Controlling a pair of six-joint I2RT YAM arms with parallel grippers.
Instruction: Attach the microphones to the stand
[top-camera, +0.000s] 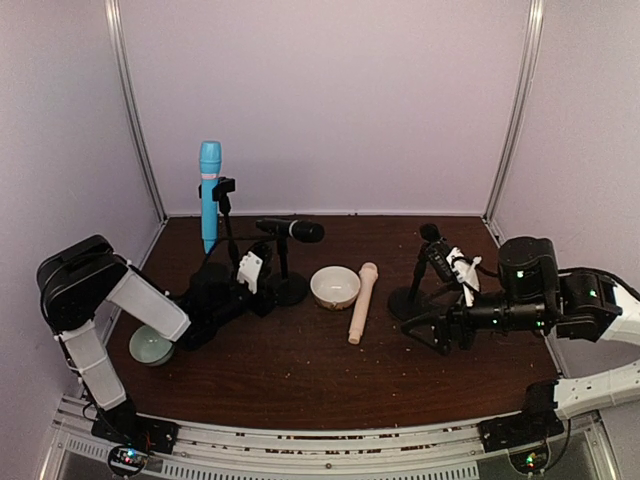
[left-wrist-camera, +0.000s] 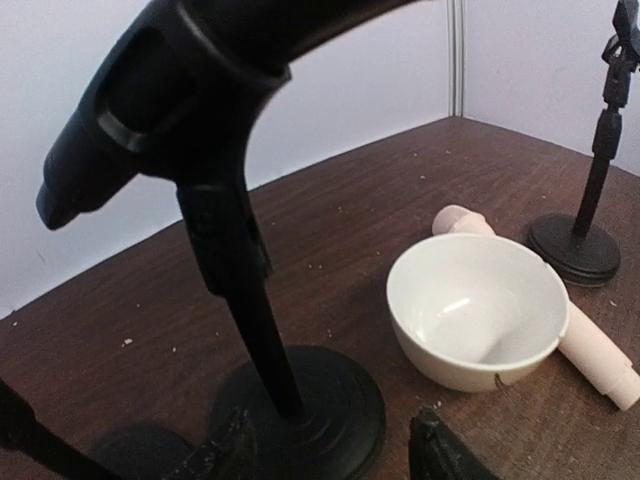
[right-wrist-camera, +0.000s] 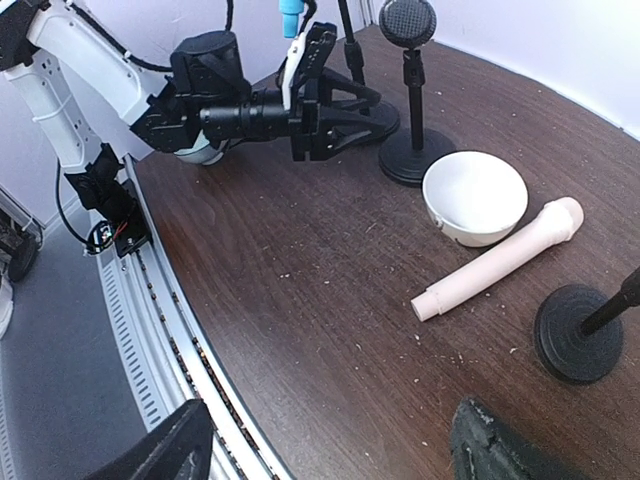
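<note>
There are three microphones (top-camera: 209, 190) (top-camera: 297, 230) (top-camera: 362, 300), three stands (top-camera: 224, 190) (top-camera: 292, 290) (top-camera: 406, 303) and two bowls (top-camera: 335, 287) (top-camera: 150, 348).

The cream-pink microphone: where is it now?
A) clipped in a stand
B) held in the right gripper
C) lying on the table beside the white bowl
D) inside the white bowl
C: the cream-pink microphone lies flat on the table beside the white bowl.
</note>
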